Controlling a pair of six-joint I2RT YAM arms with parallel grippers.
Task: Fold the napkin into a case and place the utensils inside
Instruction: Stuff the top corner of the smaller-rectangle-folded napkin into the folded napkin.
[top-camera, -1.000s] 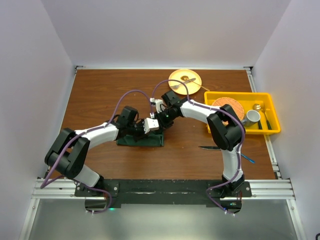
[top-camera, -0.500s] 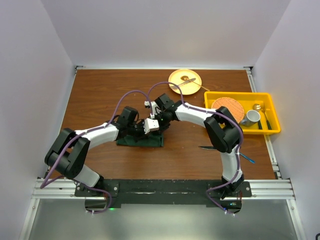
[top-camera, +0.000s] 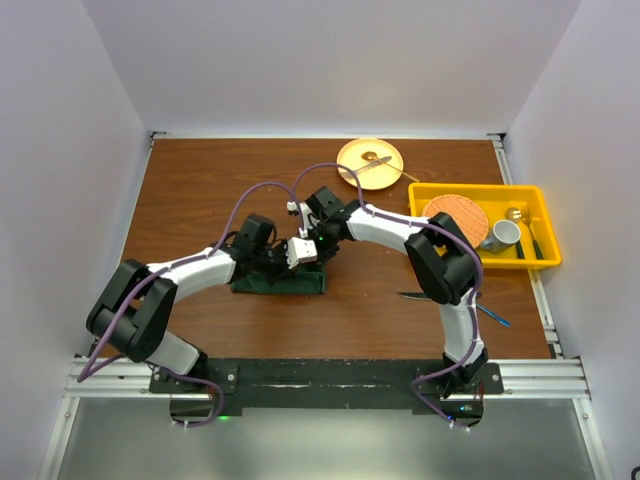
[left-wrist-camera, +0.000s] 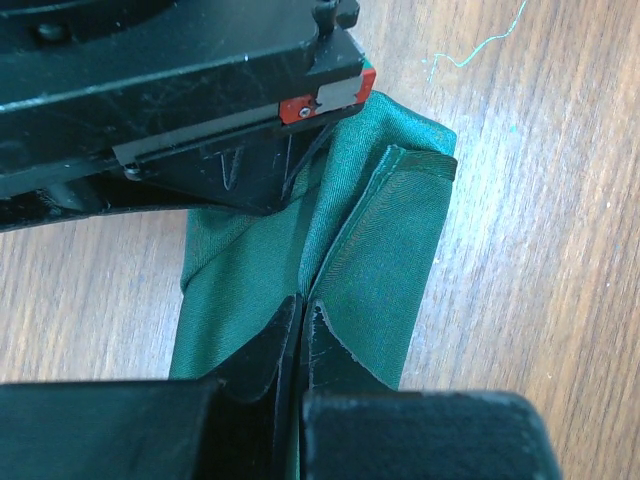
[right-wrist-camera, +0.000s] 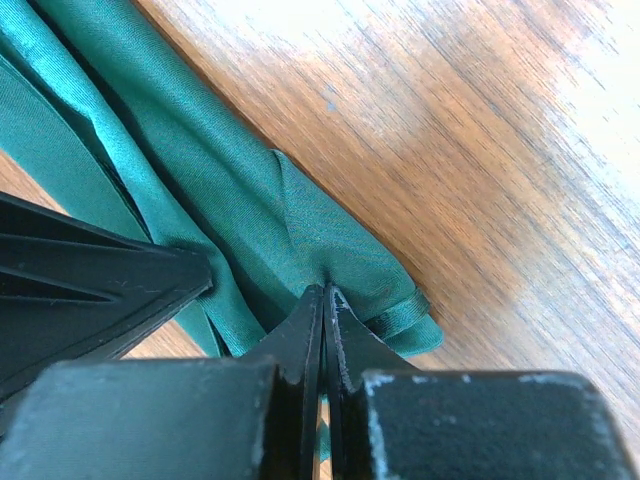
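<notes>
The dark green napkin (top-camera: 275, 284) lies folded into a narrow strip on the wood table, left of centre. My left gripper (top-camera: 292, 254) is shut on an upper layer of it; in the left wrist view the jaws (left-wrist-camera: 303, 302) pinch a raised fold of the napkin (left-wrist-camera: 385, 250). My right gripper (top-camera: 313, 243) is shut on the napkin (right-wrist-camera: 250, 200) near its corner hem, jaws (right-wrist-camera: 323, 292) closed on the cloth. The two grippers are almost touching. The dark-handled knife (top-camera: 415, 296) and the blue fork (top-camera: 496, 318) lie on the table by the right arm's base.
A yellow plate (top-camera: 352, 152) with a bare-metal utensil is at the back. A yellow bin (top-camera: 478, 191) at the right holds an orange plate, a cup and metal cutlery. The right arm arches over the table's middle.
My right gripper has stayed close to the left gripper over the napkin's right end. The left gripper has stayed on the cloth.
</notes>
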